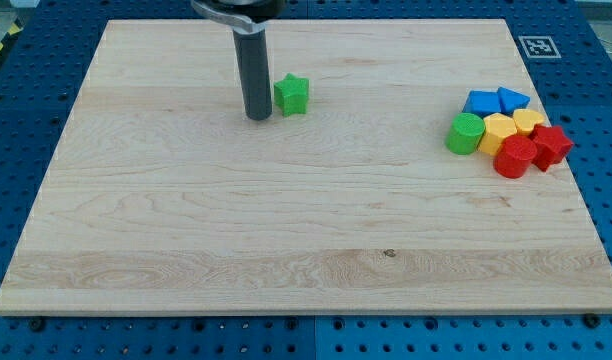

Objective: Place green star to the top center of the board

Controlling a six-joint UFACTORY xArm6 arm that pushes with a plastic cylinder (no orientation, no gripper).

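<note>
**Green star sitting right next to my rod, upper part of the board**

So here's how it looks. The green star point(292, 94) is lying flat on the wooden board point(286, 230), in the upper half and a bit to the view's left of the middle. My tip point(259, 117) is just beside it, on the star's left and slightly lower in the view. The gap between them is so thin I honestly can't tell if they're touching or just about to.

On the tool itself: it's only a straight dark rod, nothing that opens or closes, so it isn't holding anything. The rod comes down from the view's top edge and its lower end is on the wood.

Everything else is bunched up over on the view's right side, well apart from the star and my tip. There's a blue block point(481, 102) and a blue triangle-ish block point(511, 99) at the top of that pile, a green cylinder point(465, 133) on its left, two yellow blocks point(498, 131) point(529, 122) in the middle, then a red cylinder point(514, 158) and a red star-like block point(551, 146) at the lower right. They're all packed tight, touching each other.

Between the star and the board's top edge I see only bare wood. There's also a little black-and-white marker tag point(538, 46) at the board's top right corner.
</note>
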